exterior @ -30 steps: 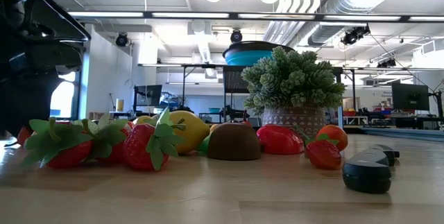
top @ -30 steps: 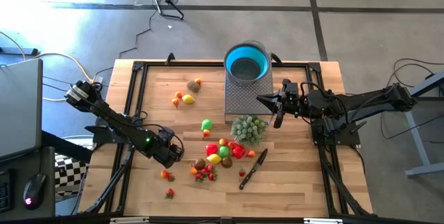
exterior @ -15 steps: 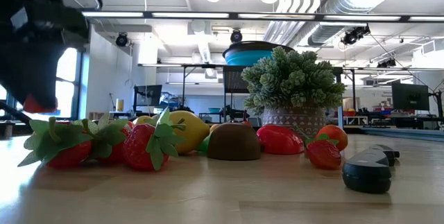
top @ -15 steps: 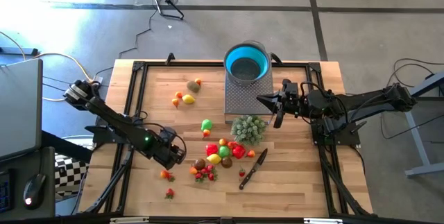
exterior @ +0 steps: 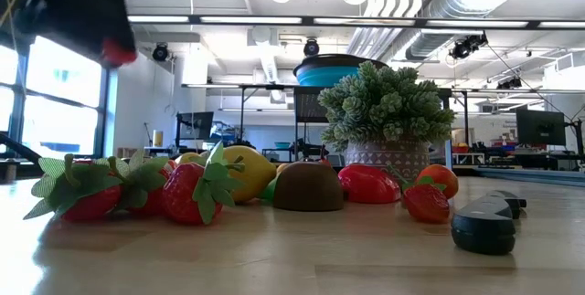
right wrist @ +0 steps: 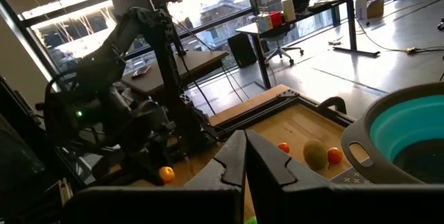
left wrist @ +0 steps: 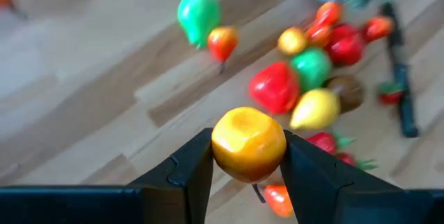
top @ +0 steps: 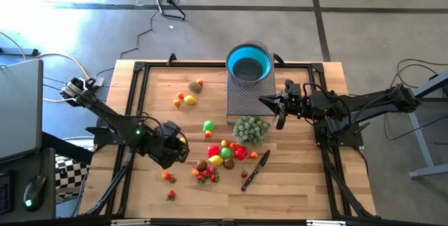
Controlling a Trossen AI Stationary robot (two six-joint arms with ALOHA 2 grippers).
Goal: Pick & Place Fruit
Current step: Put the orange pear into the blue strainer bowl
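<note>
While your left claw (left wrist: 248, 156) grips an orange fruit (left wrist: 248, 144) above the bench (top: 154, 93), your right claw (top: 267, 102) waits shut beside the blue bowl (top: 249, 63).

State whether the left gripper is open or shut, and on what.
Shut on an orange fruit: in the left wrist view, the left gripper has its two fingers pressed against the fruit's sides, above the table.
</note>
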